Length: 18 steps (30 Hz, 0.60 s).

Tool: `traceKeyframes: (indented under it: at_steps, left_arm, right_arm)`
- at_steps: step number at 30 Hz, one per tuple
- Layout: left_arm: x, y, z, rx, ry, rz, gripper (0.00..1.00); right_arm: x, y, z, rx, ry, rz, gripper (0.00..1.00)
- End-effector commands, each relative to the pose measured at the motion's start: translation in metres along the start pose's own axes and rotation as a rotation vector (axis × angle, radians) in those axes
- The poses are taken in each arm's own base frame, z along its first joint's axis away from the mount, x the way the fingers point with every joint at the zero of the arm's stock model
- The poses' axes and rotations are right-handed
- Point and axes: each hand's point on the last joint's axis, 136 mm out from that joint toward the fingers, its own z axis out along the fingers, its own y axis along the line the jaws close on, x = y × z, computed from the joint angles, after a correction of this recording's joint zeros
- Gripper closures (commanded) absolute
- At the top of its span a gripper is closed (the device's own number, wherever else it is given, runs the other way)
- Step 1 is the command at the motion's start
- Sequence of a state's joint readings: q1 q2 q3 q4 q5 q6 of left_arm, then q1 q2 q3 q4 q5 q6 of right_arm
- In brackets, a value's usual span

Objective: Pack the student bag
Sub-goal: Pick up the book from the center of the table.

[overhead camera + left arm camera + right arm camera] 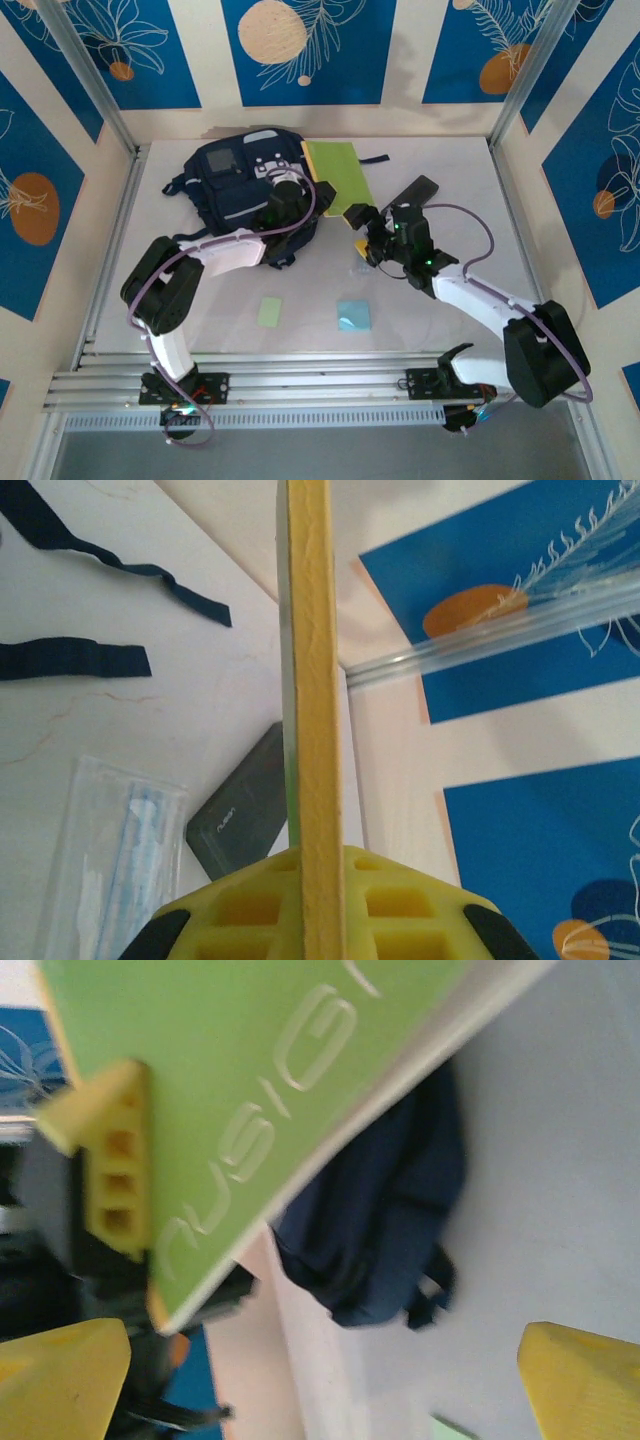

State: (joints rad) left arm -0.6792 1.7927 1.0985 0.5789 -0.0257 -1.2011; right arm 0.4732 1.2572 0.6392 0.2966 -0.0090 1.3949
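Your left gripper has its yellow fingers shut tight on a thin green book. In the left wrist view you see the book edge-on. Its yellow edge stands straight up between the two fingers. In the right wrist view one yellow finger of that gripper presses on the green cover, which has raised letters on it.

Your right gripper has its fingers spread wide, with nothing between them. It sits just past the near corner of the book and is not touching it.

The student bag lies on the far left part of the white table, close to the back wall. The green book is right at the bag's right side, and the left gripper reaches over the bag to hold it.

A flat dark grey case lies on the table to the right of the book. Beside the case, the left wrist view shows a clear plastic packet and two dark straps lying flat.

Nearer to you, a small light green pad and a small light blue pad lie apart on the table between the two arms.
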Motion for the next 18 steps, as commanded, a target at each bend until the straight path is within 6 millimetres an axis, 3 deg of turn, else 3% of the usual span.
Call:
traceKeyframes:
  at_steps: [1, 6, 11, 18]
  left_arm:
    - [-0.026, -0.024, -0.013, 0.092, -0.125, -0.061, 1.0]
    - [-0.023, -0.021, -0.018, 0.108, -0.132, -0.113, 1.0]
    - [-0.026, -0.011, -0.03, 0.093, -0.153, -0.136, 1.0]
    - [-0.007, -0.005, -0.027, 0.114, -0.063, -0.196, 1.0]
  right_arm:
    - [-0.02, 0.034, 0.01, -0.144, -0.11, 0.072, 0.01]
    - [-0.016, 0.037, 0.036, -0.239, -0.094, 0.14, 0.02]
    - [-0.02, 0.048, 0.048, -0.314, -0.072, 0.131, 0.23]
    - [-0.025, 0.04, 0.056, -0.296, -0.051, 0.1, 0.91]
